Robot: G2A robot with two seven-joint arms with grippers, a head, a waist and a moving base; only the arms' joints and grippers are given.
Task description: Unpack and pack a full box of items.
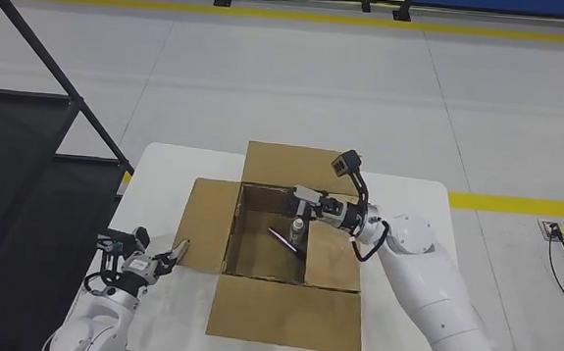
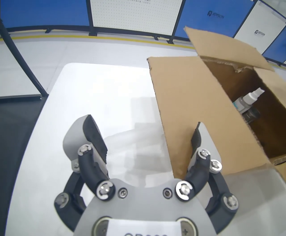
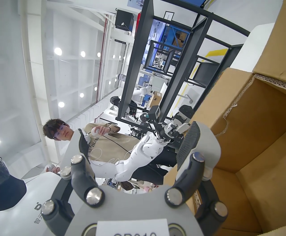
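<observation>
Top view shows a cardboard box [image 1: 267, 243] standing open in the middle of a white desk [image 1: 408, 199], its 4 flaps folded outward. Inside the box, a small bottle [image 1: 299, 226] with a white spray top stands upright toward the right side, and a slim dark item [image 1: 285, 240] lies on the floor of the box just near of it; what that item is cannot be told.

The right end effector [image 1: 295, 204] comes in from the right, over the right flap, and hangs above the far part of the box opening, just above the bottle. In the right wrist view the right end effector [image 3: 136, 147] has its fingers [image 3: 190, 143] spread wide with nothing between them, and the inner wall of the box [image 3: 245, 134] lies beside it.

The left end effector [image 1: 176, 252] sits low over the desk at the near left, just beside the near corner of the left flap [image 1: 208, 224]. In the left wrist view the left end effector [image 2: 147, 138] is spread and empty, 1 finger overlapping the flap [image 2: 196, 100]; contact cannot be told. The bottle [image 2: 248, 100] shows inside the box beyond it.
</observation>
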